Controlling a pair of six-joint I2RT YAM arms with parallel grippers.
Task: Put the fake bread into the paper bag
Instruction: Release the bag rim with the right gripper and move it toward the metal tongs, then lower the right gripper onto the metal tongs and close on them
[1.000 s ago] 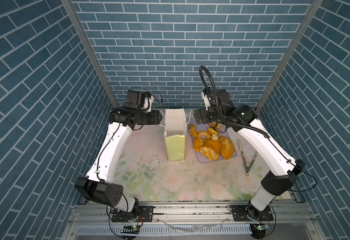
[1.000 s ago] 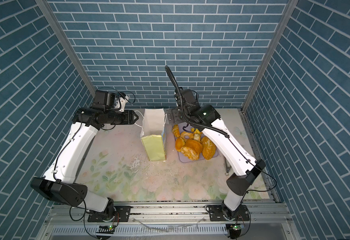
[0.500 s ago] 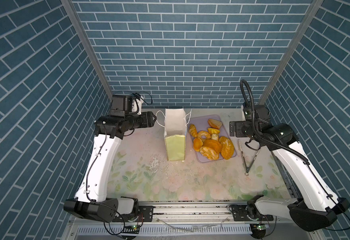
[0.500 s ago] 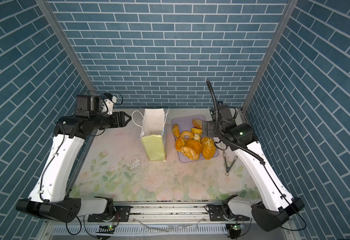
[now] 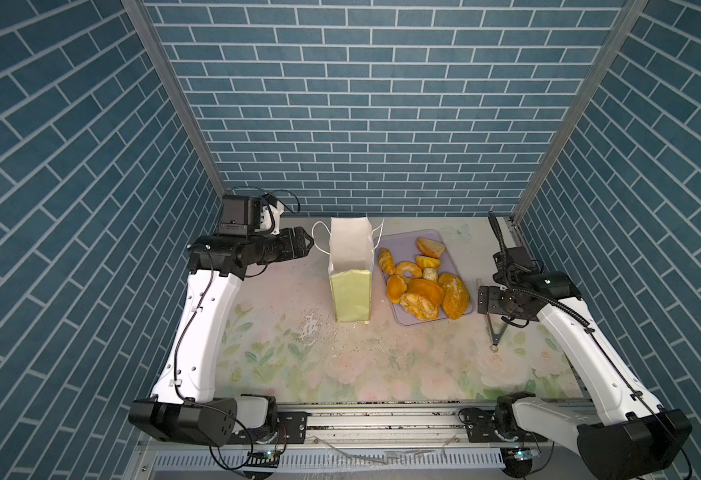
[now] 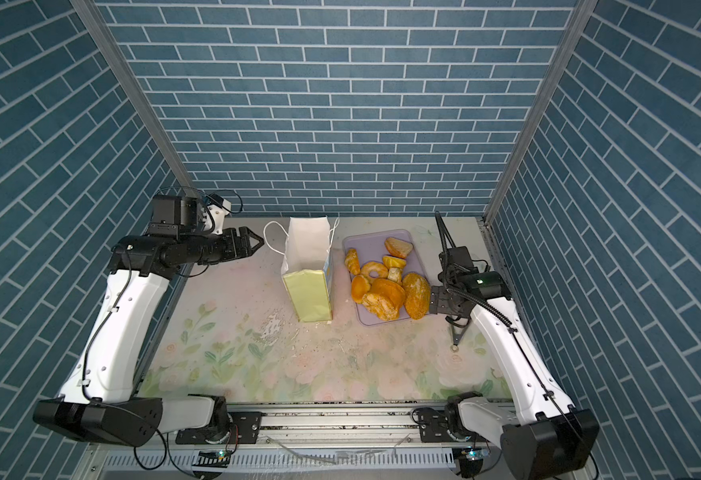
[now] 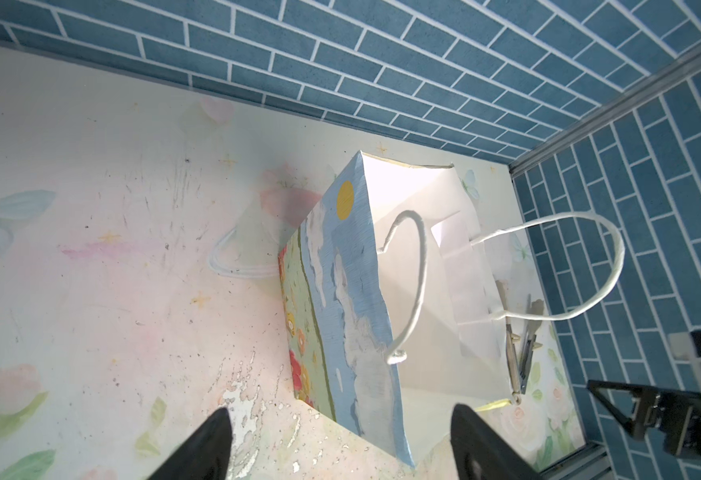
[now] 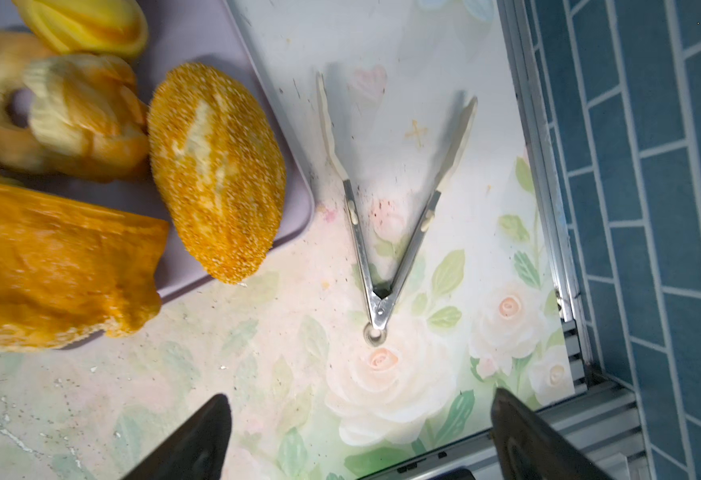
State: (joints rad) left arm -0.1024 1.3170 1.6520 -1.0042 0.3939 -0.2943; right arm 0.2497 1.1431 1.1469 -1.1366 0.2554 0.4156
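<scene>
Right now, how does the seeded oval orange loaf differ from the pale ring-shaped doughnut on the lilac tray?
The seeded oval loaf is solid; the ring doughnut has a hole. The loaf is larger and deeper orange, the doughnut smaller and paler. The loaf's grainy crust has a pale split; the doughnut looks smooth. The loaf overhangs the near edge of the lilac tray; the doughnut sits mid-tray. Both are fake bread outside the tall paper bag.

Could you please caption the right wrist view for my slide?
Open right claw hovers above metal tongs beside the seeded loaf.
</scene>
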